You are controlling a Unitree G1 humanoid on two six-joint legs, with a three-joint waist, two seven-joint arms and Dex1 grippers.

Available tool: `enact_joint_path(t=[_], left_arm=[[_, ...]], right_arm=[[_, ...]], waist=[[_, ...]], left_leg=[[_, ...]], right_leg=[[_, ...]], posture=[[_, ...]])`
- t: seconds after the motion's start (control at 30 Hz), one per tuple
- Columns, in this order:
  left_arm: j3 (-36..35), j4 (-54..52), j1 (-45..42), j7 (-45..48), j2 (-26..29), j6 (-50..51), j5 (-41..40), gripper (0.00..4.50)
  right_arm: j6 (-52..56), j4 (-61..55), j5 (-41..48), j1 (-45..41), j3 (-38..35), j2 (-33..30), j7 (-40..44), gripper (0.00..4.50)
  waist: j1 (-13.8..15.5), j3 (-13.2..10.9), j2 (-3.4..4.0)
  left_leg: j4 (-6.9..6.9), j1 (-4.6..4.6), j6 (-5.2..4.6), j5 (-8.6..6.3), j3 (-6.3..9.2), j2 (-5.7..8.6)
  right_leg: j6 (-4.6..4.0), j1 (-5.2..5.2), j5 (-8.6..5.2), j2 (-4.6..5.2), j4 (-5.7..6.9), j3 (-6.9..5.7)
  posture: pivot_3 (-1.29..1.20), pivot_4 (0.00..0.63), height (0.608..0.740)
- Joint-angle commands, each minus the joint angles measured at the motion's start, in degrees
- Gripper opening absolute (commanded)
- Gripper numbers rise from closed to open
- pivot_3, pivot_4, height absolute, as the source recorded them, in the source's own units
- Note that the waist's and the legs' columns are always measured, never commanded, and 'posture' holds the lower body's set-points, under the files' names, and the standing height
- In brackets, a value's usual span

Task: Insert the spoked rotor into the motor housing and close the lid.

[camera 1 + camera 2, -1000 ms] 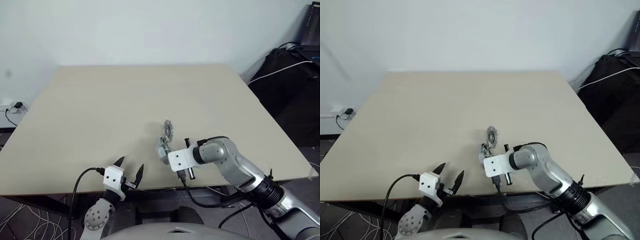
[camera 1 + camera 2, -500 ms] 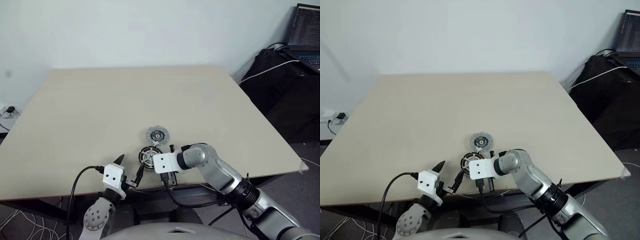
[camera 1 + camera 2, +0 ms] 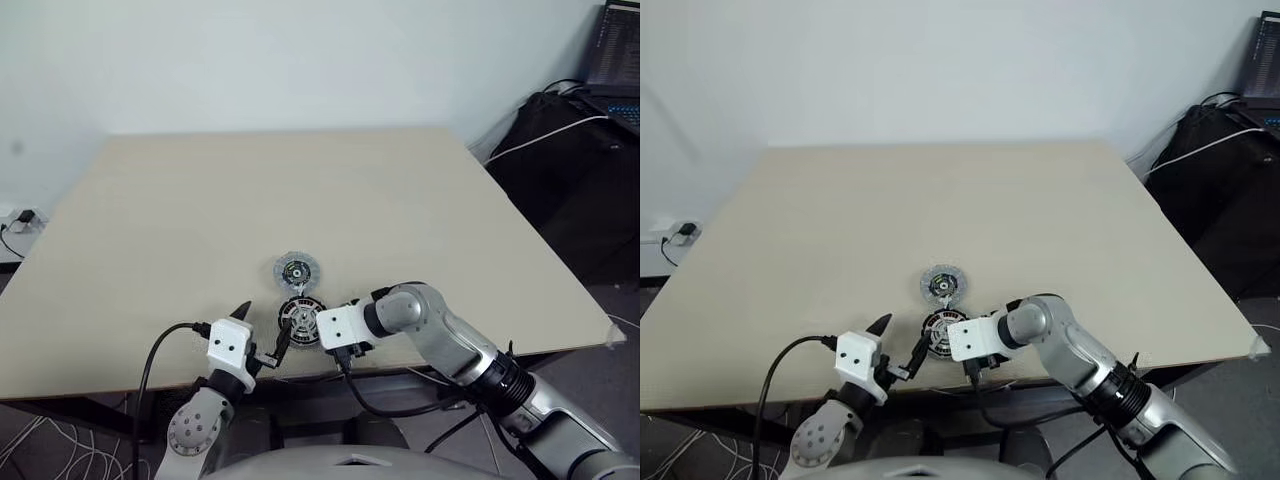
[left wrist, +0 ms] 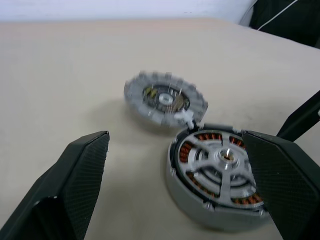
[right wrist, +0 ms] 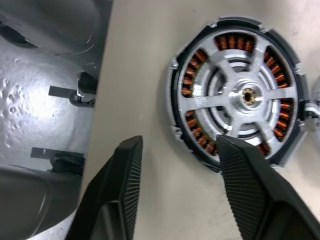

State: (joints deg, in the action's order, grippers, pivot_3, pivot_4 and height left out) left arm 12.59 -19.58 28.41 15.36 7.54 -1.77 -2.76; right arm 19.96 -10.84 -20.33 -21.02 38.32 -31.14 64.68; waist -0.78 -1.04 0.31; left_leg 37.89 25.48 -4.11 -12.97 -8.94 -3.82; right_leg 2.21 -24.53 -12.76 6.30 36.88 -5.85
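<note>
The table [image 3: 150, 230] is bare apart from three small parts low in the centre of the frame. Dark gear with a white cable [image 3: 545, 140] sits off the table at the upper right, and a wall socket [image 3: 20, 218] at the left edge.

One housing [image 3: 300, 318] lies flat near the table's front edge, with one rotor [image 4: 222, 162] seated in it: silver spokes over the copper windings. One lid [image 3: 297, 270] lies just above it in the frame, touching or nearly touching its rim, dark centre up.

Two pincers flank the housing. The left gripper [image 3: 262, 335], lower left of the housing, is spread wide and holds nothing; its right finger [image 4: 280, 180] covers the housing's edge in the wrist view. The right gripper [image 5: 185, 185] hangs just right of the housing, fingers parted and holding nothing, one fingertip [image 5: 240, 165] over the rim.
</note>
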Motion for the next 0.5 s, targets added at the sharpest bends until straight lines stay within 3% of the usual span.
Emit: enact_joint_path(t=[0.03, 0.5], left_arm=[[0.4, -4.8, 0.1, -0.3, 0.6, 1.6, 0.0, 4.50], [1.0, -5.6, 0.3, -1.5, 0.3, 2.4, 0.3, 4.50]], right_arm=[[-1.8, -2.1, 0.6, -2.0, -1.1, 0.3, -0.1, 2.38], [-6.2, 5.0, -1.8, -4.2, 3.3, 0.3, 1.4, 2.38]], waist=[[0.0, 0.0, -0.02], [0.1, 0.0, -0.02]], left_leg=[[0.00, 0.01, 0.00, -0.01, 0.00, 0.00], [0.08, -0.03, 0.00, -0.02, 0.03, -0.01]], right_leg=[[0.00, 0.00, 0.00, -0.01, -0.01, 0.00], [0.09, 0.01, 0.06, -0.01, 0.02, -0.01]], posture=[[0.00, 0.000, 0.740], [0.00, 0.000, 0.740]])
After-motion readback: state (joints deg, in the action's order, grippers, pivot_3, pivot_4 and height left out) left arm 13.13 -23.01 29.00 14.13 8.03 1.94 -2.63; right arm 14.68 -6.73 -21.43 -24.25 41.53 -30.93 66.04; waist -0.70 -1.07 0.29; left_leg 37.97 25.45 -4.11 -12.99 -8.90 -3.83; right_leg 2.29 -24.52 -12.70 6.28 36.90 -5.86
